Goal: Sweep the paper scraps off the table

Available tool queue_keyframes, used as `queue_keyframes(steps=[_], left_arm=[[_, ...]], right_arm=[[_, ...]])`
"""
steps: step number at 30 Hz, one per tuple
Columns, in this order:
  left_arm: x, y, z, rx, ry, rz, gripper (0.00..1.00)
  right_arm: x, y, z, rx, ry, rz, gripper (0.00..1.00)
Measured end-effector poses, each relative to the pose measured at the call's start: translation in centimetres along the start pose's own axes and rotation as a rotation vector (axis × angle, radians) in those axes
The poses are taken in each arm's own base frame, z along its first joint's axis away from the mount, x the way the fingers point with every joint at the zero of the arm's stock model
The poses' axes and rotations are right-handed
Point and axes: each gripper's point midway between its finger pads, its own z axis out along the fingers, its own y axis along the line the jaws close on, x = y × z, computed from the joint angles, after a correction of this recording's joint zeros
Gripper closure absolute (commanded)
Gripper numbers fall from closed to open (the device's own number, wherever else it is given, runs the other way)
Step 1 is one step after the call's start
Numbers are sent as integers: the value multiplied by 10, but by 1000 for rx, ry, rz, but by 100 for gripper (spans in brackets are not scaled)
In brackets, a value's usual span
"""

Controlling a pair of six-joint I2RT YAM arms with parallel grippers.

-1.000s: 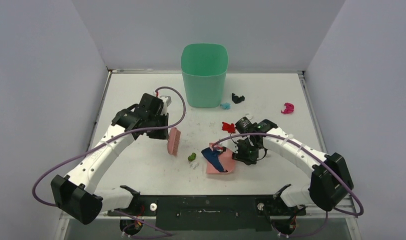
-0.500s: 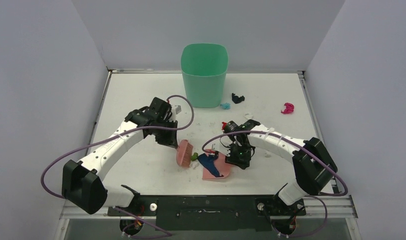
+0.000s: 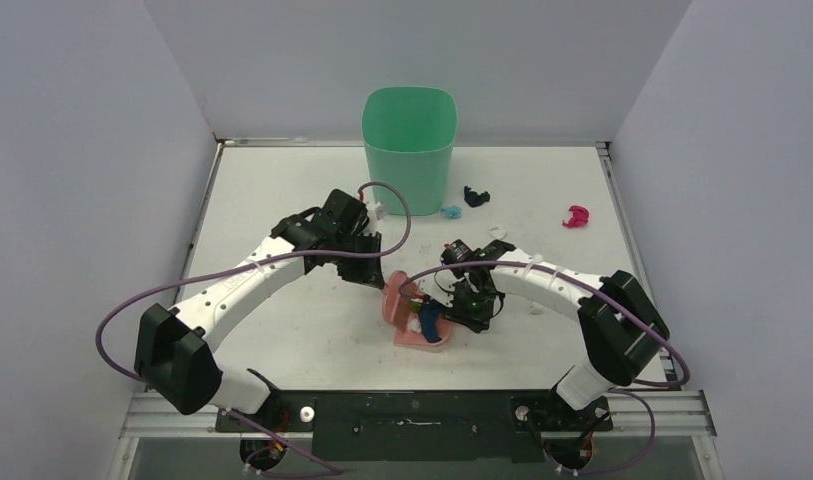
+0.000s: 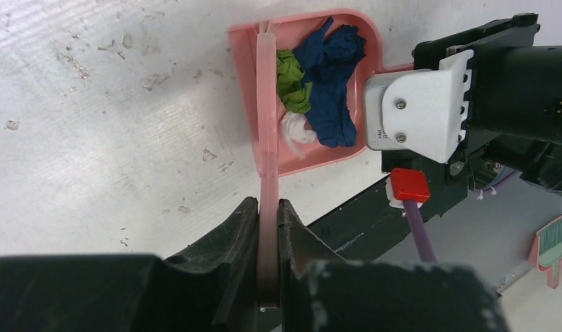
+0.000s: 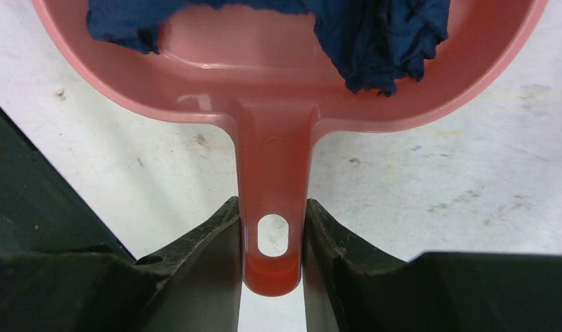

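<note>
My left gripper (image 3: 374,276) (image 4: 267,207) is shut on the thin handle of the pink hand brush (image 3: 395,297) (image 4: 266,138). The brush head stands at the mouth of the pink dustpan (image 3: 419,340) (image 4: 319,158). My right gripper (image 3: 472,310) (image 5: 271,214) is shut on the dustpan handle (image 5: 272,173). Inside the pan lie dark blue (image 4: 333,76), green (image 4: 292,72) and white (image 4: 295,130) paper scraps. Black (image 3: 475,196), light blue (image 3: 450,211), white (image 3: 498,232) and magenta (image 3: 576,216) scraps lie loose on the table (image 3: 282,180).
A tall green bin (image 3: 409,150) stands at the back centre of the table, close to the black and light blue scraps. The metal rail runs along the near edge, just below the dustpan. Grey walls close in both sides.
My left arm swung the brush rightward up to the dustpan mouth, carrying the green and white scraps into it. My right arm shifted the dustpan slightly left toward the brush.
</note>
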Motion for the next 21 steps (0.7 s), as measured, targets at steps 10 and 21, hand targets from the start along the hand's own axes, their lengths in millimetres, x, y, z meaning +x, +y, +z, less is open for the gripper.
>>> queue_keyframes(steps=[10,21], left_arm=[[-28,-18,-21,-76,-131,66,100],[-61,-30,-72,-124,-340,93,100]], right_arm=[[-2,-31,-28,116,-173,95,87],[-2,-26,-31,125,-268,98,87]])
